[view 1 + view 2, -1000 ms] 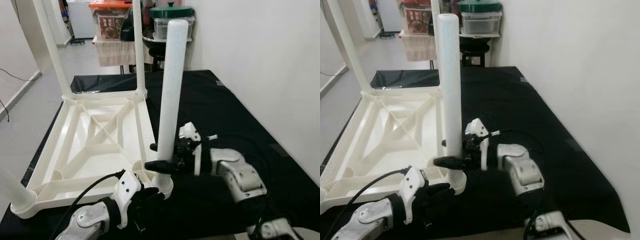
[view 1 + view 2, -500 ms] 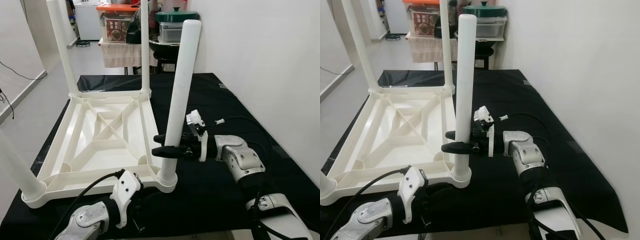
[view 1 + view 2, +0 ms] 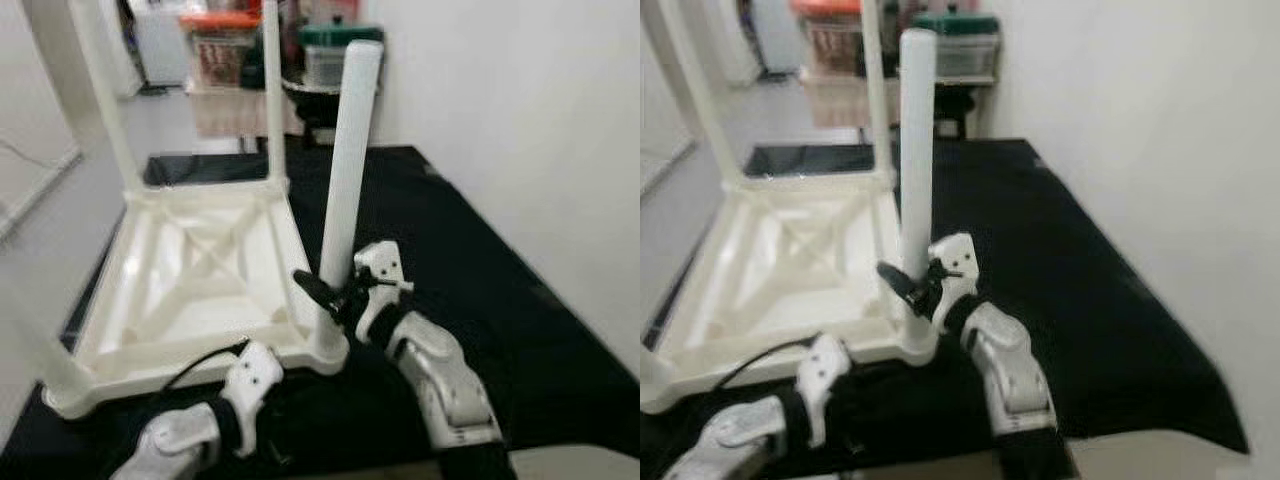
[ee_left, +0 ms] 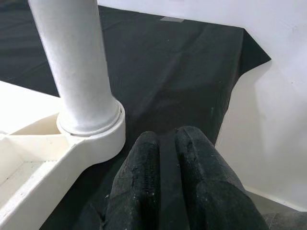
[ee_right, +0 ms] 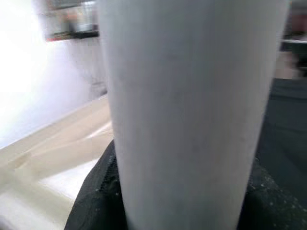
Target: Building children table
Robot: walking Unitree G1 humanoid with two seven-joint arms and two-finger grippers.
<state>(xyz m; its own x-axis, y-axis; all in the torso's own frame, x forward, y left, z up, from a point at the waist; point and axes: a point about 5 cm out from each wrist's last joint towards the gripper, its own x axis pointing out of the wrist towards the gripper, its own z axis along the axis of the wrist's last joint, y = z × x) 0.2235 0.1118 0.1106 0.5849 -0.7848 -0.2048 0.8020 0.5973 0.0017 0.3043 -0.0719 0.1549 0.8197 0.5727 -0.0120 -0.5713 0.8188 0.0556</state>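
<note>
Camera shifted slightly; right gripper (image 3: 325,290) jaws clamp table leg (image 3: 345,160); left gripper (image 4: 165,165) jaws clenched beside corner socket (image 4: 98,136).

Black cloth (image 3: 470,240); lidded storage boxes (image 3: 222,45) behind.

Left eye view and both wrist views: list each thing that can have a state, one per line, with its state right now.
Table top: upside down on the black cloth.
Near-right leg: upright, seated in its corner socket.
Far legs: upright in their sockets.
Right end effector: shut on the near-right leg, low on it.
Left end effector: shut, holding nothing, beside the corner socket.
</note>
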